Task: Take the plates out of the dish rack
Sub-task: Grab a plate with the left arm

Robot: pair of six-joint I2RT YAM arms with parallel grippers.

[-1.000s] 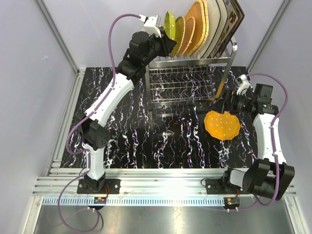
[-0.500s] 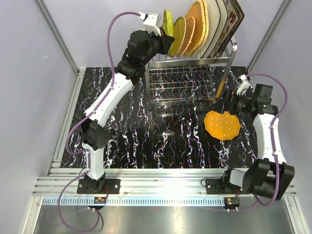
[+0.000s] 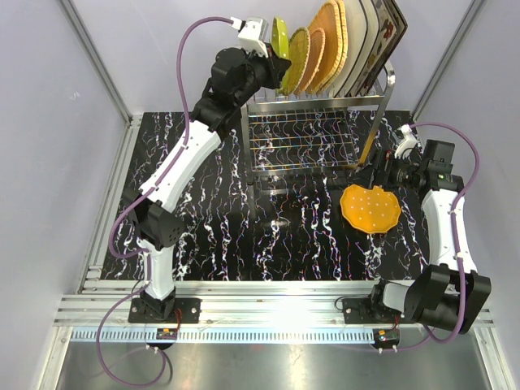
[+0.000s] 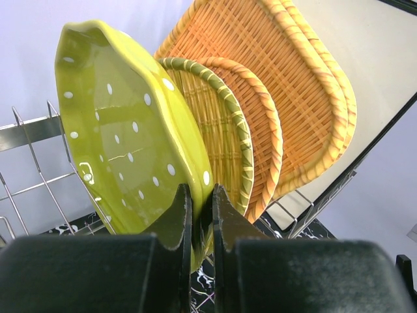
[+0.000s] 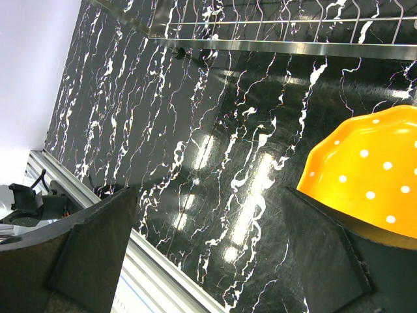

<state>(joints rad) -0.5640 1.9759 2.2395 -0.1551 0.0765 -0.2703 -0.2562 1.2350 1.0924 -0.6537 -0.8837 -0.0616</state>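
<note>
My left gripper (image 3: 275, 67) (image 4: 201, 215) is shut on the lower rim of the lime-green dotted plate (image 3: 281, 39) (image 4: 124, 143). That plate stands at the left end of the dish rack's (image 3: 318, 101) top tier. Behind it stand a round woven plate with a green rim (image 4: 225, 130), an orange round woven one (image 4: 268, 137), a squarish woven one (image 4: 300, 78) and cream square ones (image 4: 381, 59). A flower-patterned plate (image 3: 393, 31) is at the right end. An orange dotted plate (image 3: 370, 209) (image 5: 371, 179) lies flat on the table. My right gripper (image 3: 382, 173) (image 5: 212, 254) is open and empty just beside it.
The rack's lower grid shelf (image 3: 301, 146) is bare. The black marbled table (image 3: 227, 219) spreads to the left of and in front of the rack. An aluminium rail (image 3: 268, 296) runs along the near edge, and grey walls close in both sides.
My left gripper has risen slightly at the rack's left end, and the lime-green plate now stands more edge-on to the top camera. The right arm and the orange plate have not moved.
</note>
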